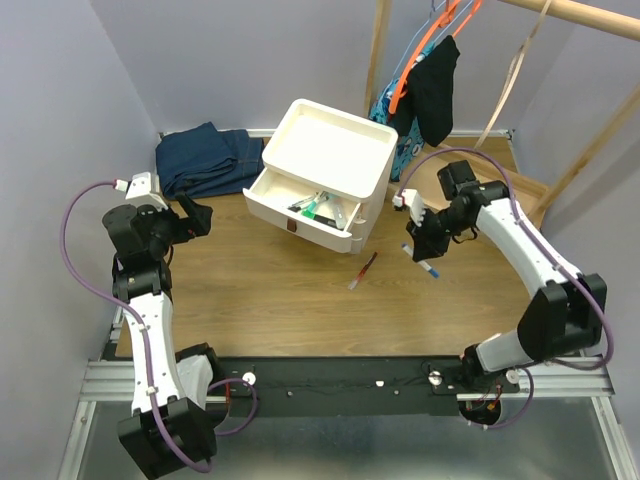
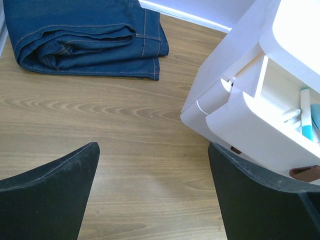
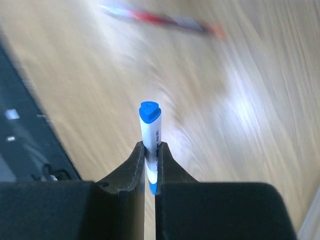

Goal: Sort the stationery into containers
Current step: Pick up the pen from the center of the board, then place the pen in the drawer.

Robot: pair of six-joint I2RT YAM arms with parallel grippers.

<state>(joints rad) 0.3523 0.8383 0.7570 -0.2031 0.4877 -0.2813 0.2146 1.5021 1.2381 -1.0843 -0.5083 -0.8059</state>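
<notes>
The white drawer stack [image 1: 330, 150] stands at the back centre, its top drawer [image 1: 305, 212] pulled open with several markers [image 1: 322, 206] inside. My right gripper [image 1: 428, 250] is shut on a white marker with blue ends [image 3: 150, 132], held above the table right of the drawers; the marker also shows in the top view [image 1: 430, 267]. A red pen [image 1: 364, 269] lies on the table in front of the drawers, blurred in the right wrist view [image 3: 165, 19]. My left gripper [image 1: 200, 215] is open and empty, left of the drawers [image 2: 260, 100], low over the wood.
Folded blue jeans [image 1: 205, 158] lie at the back left, also in the left wrist view [image 2: 90, 35]. A wooden clothes rack with hangers and a black garment [image 1: 435, 85] stands at the back right. The black rail [image 1: 350, 385] runs along the near edge.
</notes>
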